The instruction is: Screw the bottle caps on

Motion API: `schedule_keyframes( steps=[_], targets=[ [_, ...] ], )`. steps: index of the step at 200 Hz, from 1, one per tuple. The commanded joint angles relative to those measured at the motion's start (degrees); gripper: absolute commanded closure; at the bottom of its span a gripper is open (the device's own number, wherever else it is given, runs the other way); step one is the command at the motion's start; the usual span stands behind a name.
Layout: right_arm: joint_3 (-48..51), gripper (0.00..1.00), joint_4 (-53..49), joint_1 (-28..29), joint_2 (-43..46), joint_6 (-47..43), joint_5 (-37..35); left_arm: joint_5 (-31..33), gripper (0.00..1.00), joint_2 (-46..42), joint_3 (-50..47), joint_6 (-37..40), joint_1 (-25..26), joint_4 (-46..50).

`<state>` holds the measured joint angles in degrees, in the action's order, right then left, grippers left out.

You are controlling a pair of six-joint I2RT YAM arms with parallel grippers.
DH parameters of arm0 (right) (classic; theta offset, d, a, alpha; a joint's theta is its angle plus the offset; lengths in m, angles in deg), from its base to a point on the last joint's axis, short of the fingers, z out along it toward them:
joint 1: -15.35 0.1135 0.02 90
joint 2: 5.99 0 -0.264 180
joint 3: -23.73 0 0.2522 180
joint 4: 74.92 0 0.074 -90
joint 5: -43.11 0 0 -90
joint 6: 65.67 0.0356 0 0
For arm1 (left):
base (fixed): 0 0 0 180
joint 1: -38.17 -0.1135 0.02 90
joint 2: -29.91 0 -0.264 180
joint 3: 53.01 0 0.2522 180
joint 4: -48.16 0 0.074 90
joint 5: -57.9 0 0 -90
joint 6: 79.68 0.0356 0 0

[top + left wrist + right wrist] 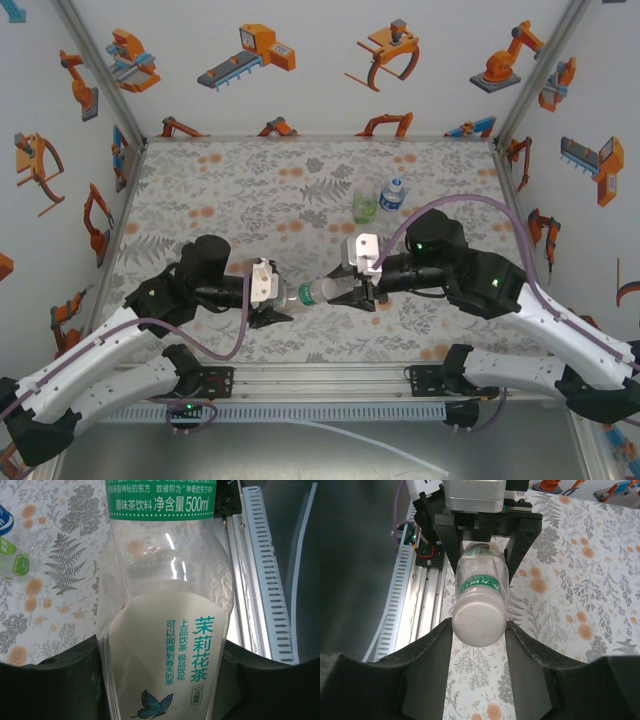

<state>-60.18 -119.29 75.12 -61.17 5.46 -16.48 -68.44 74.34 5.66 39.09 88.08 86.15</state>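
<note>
A colourless bottle (318, 293) with a green label is held tilted above the floral table, between the two arms. My left gripper (275, 300) is shut on its body; in the left wrist view the bottle (165, 580) sits between the dark fingers (50, 680). My right gripper (352, 292) is at the bottle's neck end. In the right wrist view a white cap (479, 620) sits on the bottle (482, 575), and both fingertips (440, 645) press against the cap's sides.
A green-tinted bottle (362, 207) and a blue-labelled bottle (392, 193) stand upright at the back, right of centre. An aluminium rail (330, 378) runs along the near table edge. Printed walls close in the left, right and back sides.
</note>
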Motion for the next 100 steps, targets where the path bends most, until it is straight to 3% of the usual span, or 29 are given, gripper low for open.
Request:
schedule_keyframes(
  steps=[1,29,53,81,100],
  targets=[
    [0.97,0.56,2.54,0.13,0.04,2.42,-0.25,-2.02,1.0,-0.5,1.76,-0.82,0.4,-0.29],
    [1.12,0.7,3.51,0.33,0.16,4.96,-0.73,-2.04,1.0,-0.46,1.68,-0.85,0.49,-0.32],
    [2.47,0.81,6.26,0.36,0.81,12.47,-3.18,-1.6,1.0,-0.24,1.59,-0.82,0.5,-0.4],
    [5.97,1.0,11.94,0.39,1.68,32.67,-13.88,0.57,1.0,0.34,1.34,-0.91,0.54,-1.0],
    [7.09,1.0,12.52,0.43,1.5,49.9,-22.52,2.48,1.0,0.88,1.0,-0.93,0.63,-1.85]
  ],
)
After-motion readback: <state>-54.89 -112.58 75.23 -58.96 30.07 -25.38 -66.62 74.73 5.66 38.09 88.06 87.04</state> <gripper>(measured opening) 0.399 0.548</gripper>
